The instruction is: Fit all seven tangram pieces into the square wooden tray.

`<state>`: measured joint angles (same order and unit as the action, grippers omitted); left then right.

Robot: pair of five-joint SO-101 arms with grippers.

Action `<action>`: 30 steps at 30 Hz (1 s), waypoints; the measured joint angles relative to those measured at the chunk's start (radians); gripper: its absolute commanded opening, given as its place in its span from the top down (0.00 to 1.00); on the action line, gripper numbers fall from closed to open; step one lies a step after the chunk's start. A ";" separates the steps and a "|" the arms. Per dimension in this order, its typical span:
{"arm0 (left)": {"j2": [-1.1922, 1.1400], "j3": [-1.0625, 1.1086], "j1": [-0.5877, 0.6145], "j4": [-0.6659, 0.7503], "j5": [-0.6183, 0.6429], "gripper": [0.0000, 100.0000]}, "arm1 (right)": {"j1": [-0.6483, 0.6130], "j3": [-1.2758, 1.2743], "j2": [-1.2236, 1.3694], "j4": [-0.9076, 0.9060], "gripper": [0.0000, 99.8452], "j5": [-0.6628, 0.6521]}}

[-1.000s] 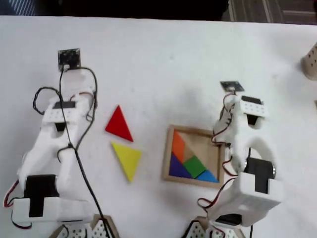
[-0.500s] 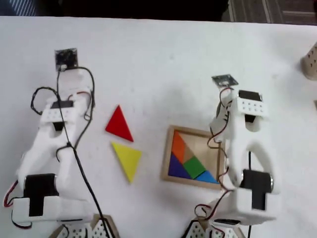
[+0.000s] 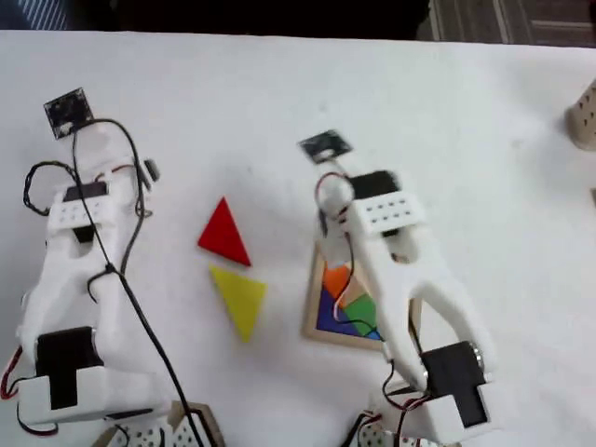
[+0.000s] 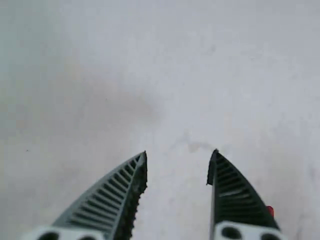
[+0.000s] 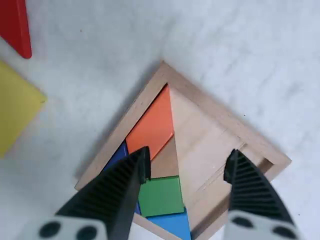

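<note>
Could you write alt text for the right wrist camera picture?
The open tool hovers over a square wooden tray holding an orange piece, a green piece and a blue piece, with part of its floor bare. A red piece and a yellow piece lie outside on the white table.

White table (image 3: 279, 84), perforated beige object (image 3: 585, 116)

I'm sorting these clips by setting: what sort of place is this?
Likely a robotics lab or hobby workbench: the left arm and right arm stand on a plain white table, with a wooden tray, a red triangle and a yellow triangle.
</note>
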<state>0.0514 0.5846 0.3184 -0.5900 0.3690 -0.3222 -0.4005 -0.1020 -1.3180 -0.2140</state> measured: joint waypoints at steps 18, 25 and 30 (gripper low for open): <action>0.000 -0.003 -0.264 -0.296 0.003 0.79 | 0.166 -0.235 0.000 0.262 0.84 -0.064; -0.072 -0.005 -0.285 -0.405 0.003 0.70 | 0.166 -0.238 0.000 0.262 0.84 -0.110; -0.178 -0.083 -0.288 -0.437 0.003 0.70 | 0.169 -0.238 0.000 0.262 0.84 -0.120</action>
<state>-0.1266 0.5017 0.0299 -1.0273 0.3721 -0.1534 -0.6383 -0.1020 -1.0556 -0.3337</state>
